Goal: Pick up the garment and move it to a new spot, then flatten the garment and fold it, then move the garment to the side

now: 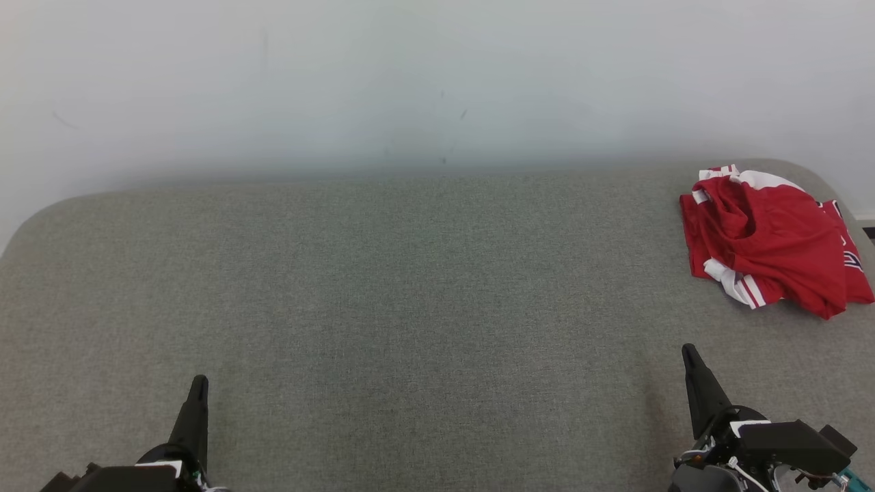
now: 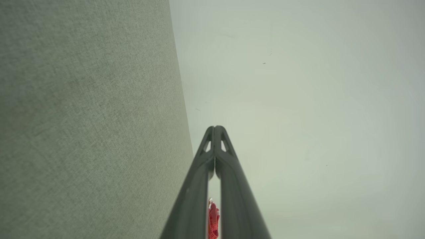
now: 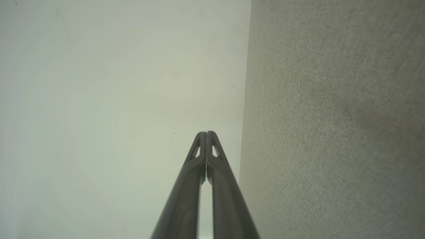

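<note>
The garment [image 1: 772, 242] is a red piece with white stripes, lying crumpled at the far right of the grey fabric surface [image 1: 410, 287]. My left gripper [image 1: 199, 380] rests at the lower left, shut and holding nothing, far from the garment. At the lower right, my right gripper [image 1: 688, 350] is shut and empty too, some way in front of the garment. In the left wrist view the shut gripper [image 2: 215, 127] points at the wall, and a sliver of the red garment [image 2: 213, 219] shows between the finger bases. The right wrist view shows its gripper [image 3: 206, 132] with tips pressed together.
A pale wall [image 1: 437, 82] rises right behind the grey surface. The surface has rounded far corners, and its right edge runs close to the garment.
</note>
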